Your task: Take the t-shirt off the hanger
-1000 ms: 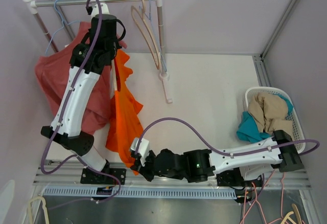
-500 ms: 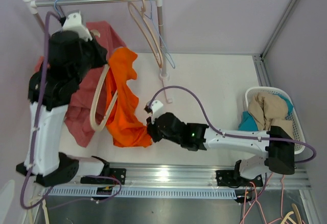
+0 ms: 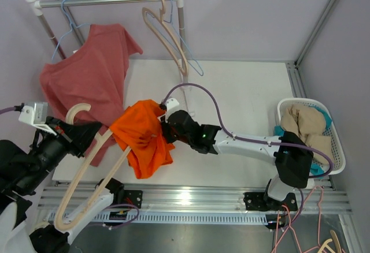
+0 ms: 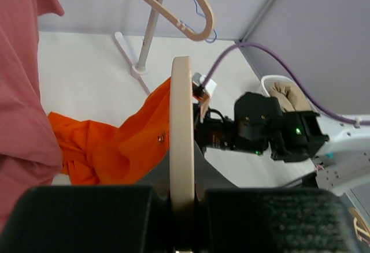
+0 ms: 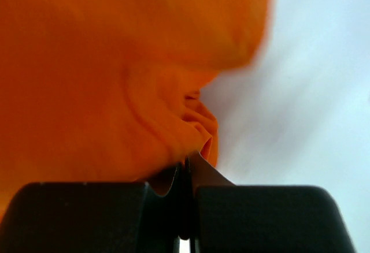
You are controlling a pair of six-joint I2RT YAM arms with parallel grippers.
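Note:
My left gripper [image 3: 92,134] [image 4: 182,194] is shut on a beige wooden hanger [image 3: 87,175] [image 4: 182,120], held high at the near left, off the rail. An orange t-shirt [image 3: 141,140] [image 4: 115,149] [image 5: 110,62] hangs bunched over the hanger's far end. From the right, my right gripper [image 3: 165,129] [image 5: 186,175] is shut on a fold of that shirt's cloth. In the left wrist view the right arm's black wrist [image 4: 260,131] sits just behind the hanger.
A red t-shirt [image 3: 87,77] hangs on a blue wire hanger from the rail [image 3: 110,0] at the back left. Another wooden hanger [image 3: 167,33] hangs near the rail's right post. A white basket [image 3: 339,149] of clothes stands at the right edge.
My left arm has swung across to the near left, carrying the hanger away from the rail. My right gripper, still on the orange shirt, moved further from the near edge. The red shirt is uncovered.

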